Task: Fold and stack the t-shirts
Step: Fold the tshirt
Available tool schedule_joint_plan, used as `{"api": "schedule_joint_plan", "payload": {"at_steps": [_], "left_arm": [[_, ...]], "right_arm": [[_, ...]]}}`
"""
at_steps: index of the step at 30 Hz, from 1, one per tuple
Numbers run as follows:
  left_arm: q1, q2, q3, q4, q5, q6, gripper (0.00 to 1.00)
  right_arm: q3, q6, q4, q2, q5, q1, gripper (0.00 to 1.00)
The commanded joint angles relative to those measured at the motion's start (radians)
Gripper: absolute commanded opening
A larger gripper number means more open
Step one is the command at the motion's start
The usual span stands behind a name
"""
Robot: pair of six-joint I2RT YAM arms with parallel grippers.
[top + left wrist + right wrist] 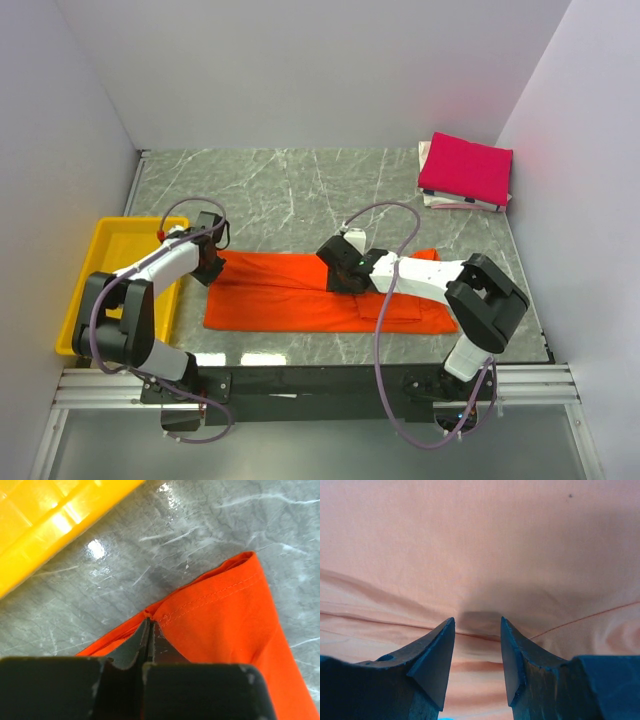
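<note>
The orange t-shirt [300,295] lies folded into a long strip across the near middle of the table. My left gripper [212,258] sits at its far left corner, shut on the shirt's hemmed edge [165,615]; in the left wrist view my left gripper [149,622] has its jaws pressed together with cloth pinched at the tips. My right gripper [338,268] hovers low over the shirt's middle; in the right wrist view my right gripper [477,622] is open and empty, close above the orange cloth [480,555]. The magenta-pink t-shirt [466,168] lies folded at the far right corner.
A yellow plastic tray [85,290] stands at the left table edge, also showing in the left wrist view [45,525]. White walls close the table on three sides. Grey marble tabletop [290,190] lies behind the orange shirt.
</note>
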Motion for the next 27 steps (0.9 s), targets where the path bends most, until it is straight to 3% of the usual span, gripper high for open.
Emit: {"api": "schedule_joint_plan", "payload": {"at_steps": [1, 10, 21, 24, 25, 27], "left_arm": [[0.008, -0.049, 0.025, 0.003, -0.016, 0.011, 0.01], [0.024, -0.127, 0.002, -0.014, -0.011, 0.017, 0.01], [0.029, -0.098, -0.053, 0.050, 0.042, 0.054, 0.01], [0.031, -0.124, -0.059, 0.064, 0.065, 0.083, 0.15], [0.031, -0.135, -0.056, 0.058, 0.064, 0.086, 0.31], [0.031, -0.173, -0.036, 0.043, 0.061, 0.103, 0.38]], "right_arm": [[-0.009, 0.011, 0.016, -0.054, 0.020, -0.014, 0.49], [-0.045, 0.020, 0.031, -0.098, 0.009, -0.046, 0.50], [-0.085, 0.040, 0.051, -0.123, -0.017, -0.061, 0.50], [-0.099, 0.054, 0.039, -0.166, -0.011, -0.064, 0.50], [-0.104, 0.057, 0.031, -0.201, -0.005, -0.067, 0.51], [-0.117, 0.072, 0.007, -0.247, 0.007, -0.072, 0.54]]}}
